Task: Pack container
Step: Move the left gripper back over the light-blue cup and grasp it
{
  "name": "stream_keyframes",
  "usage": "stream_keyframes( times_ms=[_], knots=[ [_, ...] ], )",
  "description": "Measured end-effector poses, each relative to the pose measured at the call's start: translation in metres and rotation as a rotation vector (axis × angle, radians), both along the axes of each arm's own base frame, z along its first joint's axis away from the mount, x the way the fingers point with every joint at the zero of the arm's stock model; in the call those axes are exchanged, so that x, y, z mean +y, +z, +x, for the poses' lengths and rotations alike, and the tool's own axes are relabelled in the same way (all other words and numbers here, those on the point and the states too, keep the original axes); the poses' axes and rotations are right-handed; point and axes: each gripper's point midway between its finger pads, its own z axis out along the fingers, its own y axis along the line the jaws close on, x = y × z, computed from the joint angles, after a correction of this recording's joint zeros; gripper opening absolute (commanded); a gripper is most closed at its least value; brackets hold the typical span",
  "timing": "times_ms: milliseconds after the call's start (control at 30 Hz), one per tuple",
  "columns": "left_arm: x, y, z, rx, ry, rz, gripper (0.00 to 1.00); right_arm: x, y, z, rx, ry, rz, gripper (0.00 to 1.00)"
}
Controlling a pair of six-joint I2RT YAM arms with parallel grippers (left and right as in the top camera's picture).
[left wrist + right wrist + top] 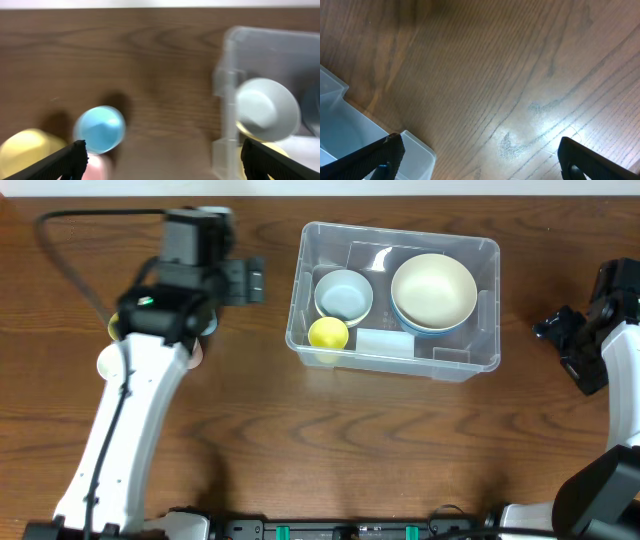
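Observation:
The clear plastic container [400, 232] stands at the table's middle right. It holds a pale blue bowl [343, 294], a small yellow cup [328, 334] and a cream bowl [433, 290] stacked on a blue one. My left gripper [248, 280] is open and empty, just left of the container. The blurred left wrist view shows the open jaws [162, 160], the container wall [225, 85] and the pale bowl [265, 110]. My right gripper [560, 330] is open and empty to the container's right. The right wrist view shows its jaws [480, 155] and a container corner [350, 135].
Small cups stand on the wood under my left arm: a blue one [100, 129], a yellow one [30, 152] and a pink one [97, 167]. In the overhead view the arm partly hides them, along with a whitish cup [108, 361]. The table's far edge runs close behind the container.

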Motion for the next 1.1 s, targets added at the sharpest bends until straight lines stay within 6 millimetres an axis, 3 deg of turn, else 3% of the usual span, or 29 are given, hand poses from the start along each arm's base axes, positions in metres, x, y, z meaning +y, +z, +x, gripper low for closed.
stream_keyframes(
  times_ms=[167,300,467,600,833,1100],
  knots=[
    [0.029,-0.007,-0.006,0.046,0.077,0.002,0.98,0.0,0.0,0.0,0.0,0.0,0.0,0.99],
    [0.044,-0.035,0.003,0.122,0.126,0.005,0.98,0.0,0.0,0.0,0.0,0.0,0.0,0.99],
    [0.06,-0.086,0.01,0.255,0.17,0.014,0.98,0.0,0.0,0.0,0.0,0.0,0.0,0.99],
    [0.061,-0.104,0.01,0.3,0.174,0.018,0.98,0.0,0.0,0.0,0.0,0.0,0.0,0.99],
    [0.06,-0.117,0.015,0.322,0.168,0.02,0.98,0.0,0.0,0.0,0.0,0.0,0.0,0.99],
    [0.055,-0.164,0.023,0.418,0.129,0.017,0.98,0.0,0.0,0.0,0.0,0.0,0.0,0.99]
  ],
)
